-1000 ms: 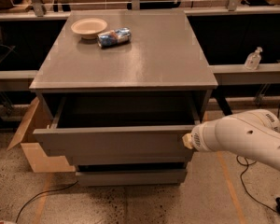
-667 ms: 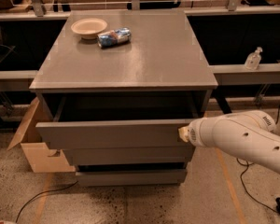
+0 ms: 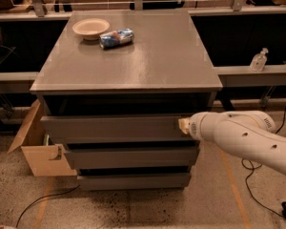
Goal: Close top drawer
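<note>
We log: gripper (image 3: 183,126) against the top drawer (image 3: 109,128) front, right end; cardboard box (image 3: 38,152) blocking the left flank; floor in front passable.

A grey cabinet (image 3: 133,56) stands on a speckled floor (image 3: 133,209) in dim, warm light. Just left of the cabinet an open cardboard box (image 3: 38,151) sits on the floor, with a black cable (image 3: 43,204) in front of it. Behind the cabinet a long grey ledge (image 3: 276,73) runs both ways, with a clear bottle (image 3: 259,60) on its right part. The gripper (image 3: 183,125) is at the right end of the cabinet's front.
</note>
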### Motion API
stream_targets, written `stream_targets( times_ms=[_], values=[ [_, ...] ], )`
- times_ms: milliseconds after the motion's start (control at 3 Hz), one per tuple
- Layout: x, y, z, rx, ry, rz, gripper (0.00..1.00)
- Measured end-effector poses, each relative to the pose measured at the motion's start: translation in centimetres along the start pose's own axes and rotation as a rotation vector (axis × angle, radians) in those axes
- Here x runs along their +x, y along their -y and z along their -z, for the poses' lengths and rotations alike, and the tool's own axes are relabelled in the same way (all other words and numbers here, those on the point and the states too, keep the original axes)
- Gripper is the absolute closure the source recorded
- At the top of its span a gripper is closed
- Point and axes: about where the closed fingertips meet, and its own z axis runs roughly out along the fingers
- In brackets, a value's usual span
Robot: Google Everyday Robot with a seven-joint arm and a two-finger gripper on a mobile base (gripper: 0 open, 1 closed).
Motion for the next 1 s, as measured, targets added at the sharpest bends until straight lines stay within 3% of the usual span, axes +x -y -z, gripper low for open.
stream_targets(
  times_ms=[1000],
  values=[
    [-0.67, 0.52, -1.70, -0.011, 0.015, -0.026, 1.00]
  ],
)
